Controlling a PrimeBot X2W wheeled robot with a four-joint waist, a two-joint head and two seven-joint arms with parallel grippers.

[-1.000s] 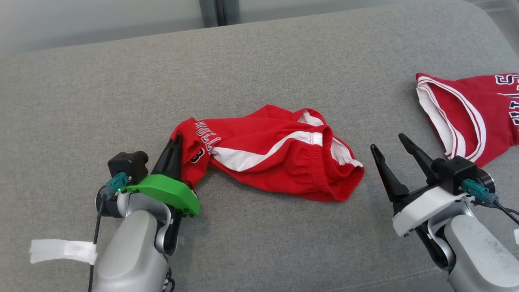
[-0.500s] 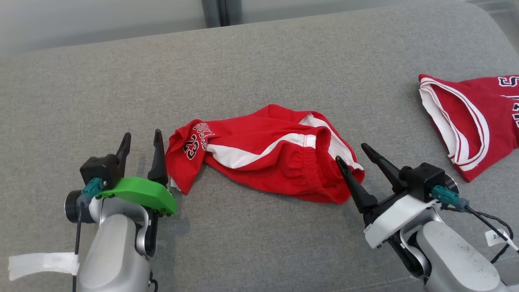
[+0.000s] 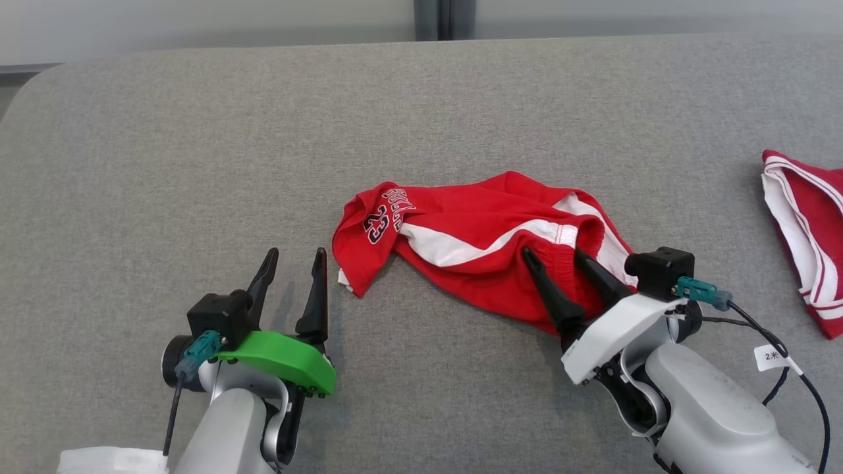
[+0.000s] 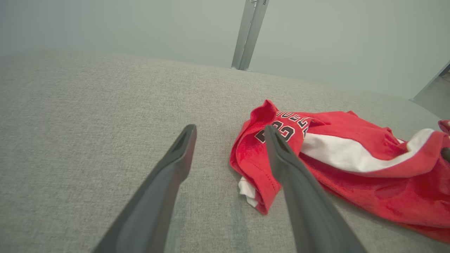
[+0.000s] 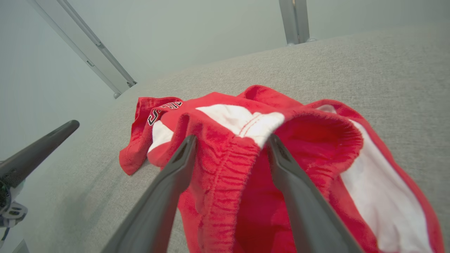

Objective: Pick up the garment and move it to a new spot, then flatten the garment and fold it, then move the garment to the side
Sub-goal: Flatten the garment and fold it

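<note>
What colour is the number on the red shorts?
Black, white-outlined number on the shorts; clearest in the left wrist view.

The grey upholstered surface [image 3: 197,164] is a coarse woven cloth, totally matt. The garment [image 3: 487,230] is soft red knit with white panels, a puckered elastic waistband and flat printed-looking lettering, no shine anywhere. The left gripper [image 3: 296,253] and right gripper [image 3: 550,251] both have smooth dark matt plastic fingers [image 4: 306,196]. The green cover [image 3: 276,355] is slightly glossy plastic, the white cover [image 3: 609,329] duller, and the forearm [image 3: 711,421] a smooth silvery satin shell.
</note>
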